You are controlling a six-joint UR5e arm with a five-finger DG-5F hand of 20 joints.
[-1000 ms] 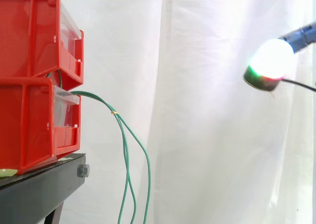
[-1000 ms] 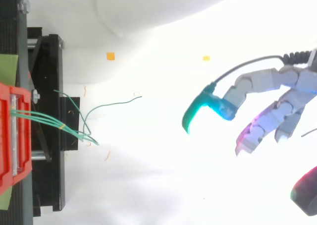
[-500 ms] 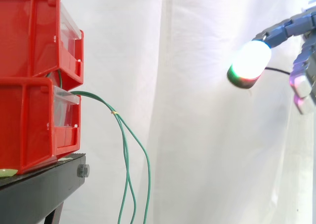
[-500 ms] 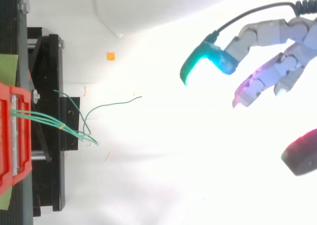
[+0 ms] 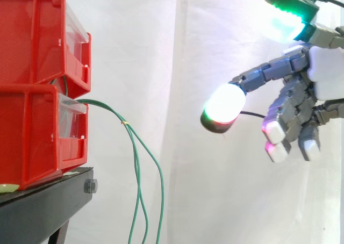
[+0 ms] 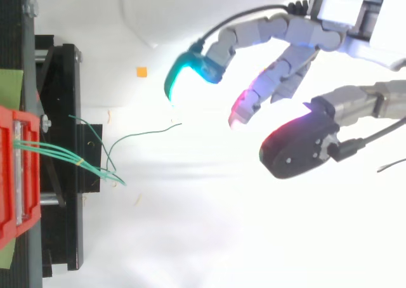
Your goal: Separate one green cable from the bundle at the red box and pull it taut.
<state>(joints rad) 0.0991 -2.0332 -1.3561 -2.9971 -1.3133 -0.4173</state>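
No writing, number or sign can be read in either view. The one label-like thing is a small yellow band [image 5: 124, 123] round the green cables [image 5: 135, 163]. It sits just outside the red bins [image 5: 32, 93], well apart from the hand [image 5: 325, 74] and about level with its fingertips [image 5: 223, 105]. It is too small to show any print.

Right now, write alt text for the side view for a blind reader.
The hand, fingers open and holding nothing, hangs right of the green cables, not touching them. The cables droop from the lower of two stacked red bins on a black stand, before a white curtain.
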